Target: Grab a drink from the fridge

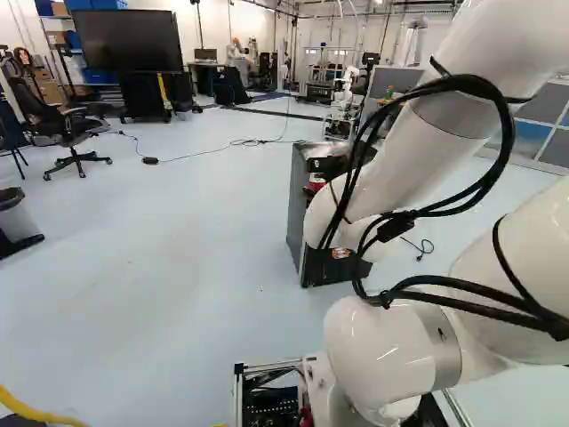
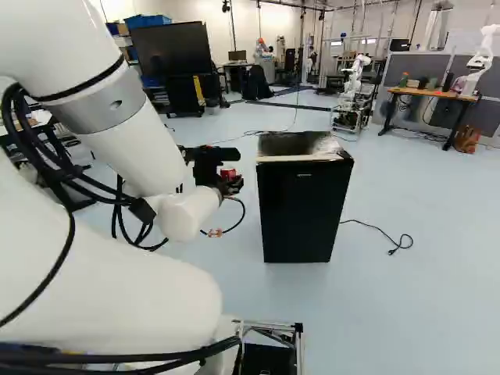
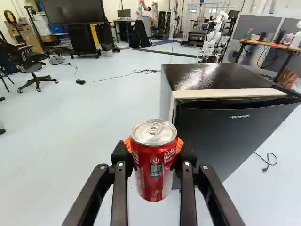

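Beyond the white arm in the right base view, my black gripper (image 2: 230, 185) is up in the air, left of the fridge. A red can (image 2: 227, 173) shows at its fingers. From the wrist, my gripper (image 3: 154, 149) is shut on the red can (image 3: 154, 172), an orange pad at each side; the can is upright, its silver top facing up with the tab down. The small black fridge (image 3: 230, 136) stands just beyond and beside the can. Its door front looks closed against the body, and its inside is hidden.
A black cable (image 2: 375, 226) lies on the floor beside the fridge. Farther back are another robot (image 2: 355, 86), a wooden desk (image 2: 430, 93), a large screen (image 1: 126, 41) and an office chair (image 1: 67, 129). A bin (image 1: 13, 218) stands at the left of the left base view.
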Controlling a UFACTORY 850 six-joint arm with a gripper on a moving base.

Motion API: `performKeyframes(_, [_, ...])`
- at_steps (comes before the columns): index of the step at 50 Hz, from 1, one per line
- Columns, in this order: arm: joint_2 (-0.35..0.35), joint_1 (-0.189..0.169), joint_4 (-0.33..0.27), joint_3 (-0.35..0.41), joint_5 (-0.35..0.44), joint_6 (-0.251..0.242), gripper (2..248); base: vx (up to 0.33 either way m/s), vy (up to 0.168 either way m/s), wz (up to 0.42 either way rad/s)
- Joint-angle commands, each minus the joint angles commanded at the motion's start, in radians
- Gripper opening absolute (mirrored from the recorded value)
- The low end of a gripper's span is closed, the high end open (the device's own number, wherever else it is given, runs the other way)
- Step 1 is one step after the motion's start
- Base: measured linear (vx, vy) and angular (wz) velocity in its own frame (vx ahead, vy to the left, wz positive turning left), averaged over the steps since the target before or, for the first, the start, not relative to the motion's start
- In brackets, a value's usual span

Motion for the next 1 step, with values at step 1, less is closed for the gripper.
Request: performKeyframes(1, [0.0, 0.0, 0.0, 0.0, 0.0, 0.0, 98, 0.0, 0.0, 0.0])
